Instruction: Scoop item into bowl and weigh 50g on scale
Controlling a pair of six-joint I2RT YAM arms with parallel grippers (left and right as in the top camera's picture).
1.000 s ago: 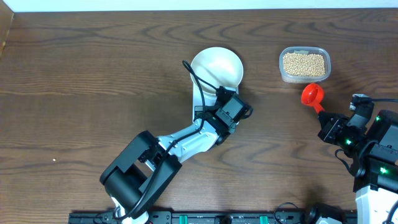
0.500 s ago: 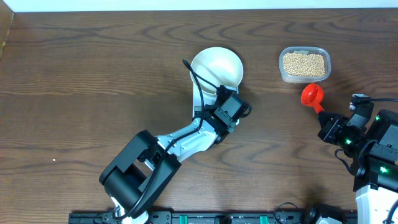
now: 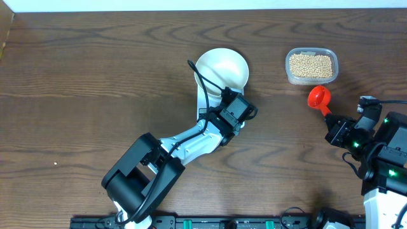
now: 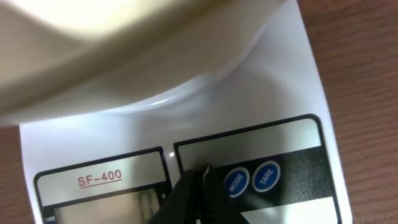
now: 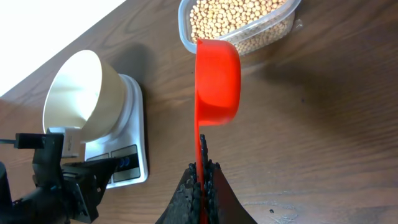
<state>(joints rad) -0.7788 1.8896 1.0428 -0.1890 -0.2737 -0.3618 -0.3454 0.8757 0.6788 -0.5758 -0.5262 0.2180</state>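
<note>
The white bowl sits on the white scale at mid-table, and no beans show inside it. My left gripper is shut with nothing in it. Its tips rest on the scale's front panel, just left of the blue MODE button, under the bowl's rim. The beans fill a clear tub at the back right. My right gripper is shut on the handle of a red scoop. The scoop's cup hangs just in front of the tub.
A TARE button sits right of MODE. The right arm's base fills the front right corner. A black rail runs along the table's front edge. A cardboard edge shows at the back left.
</note>
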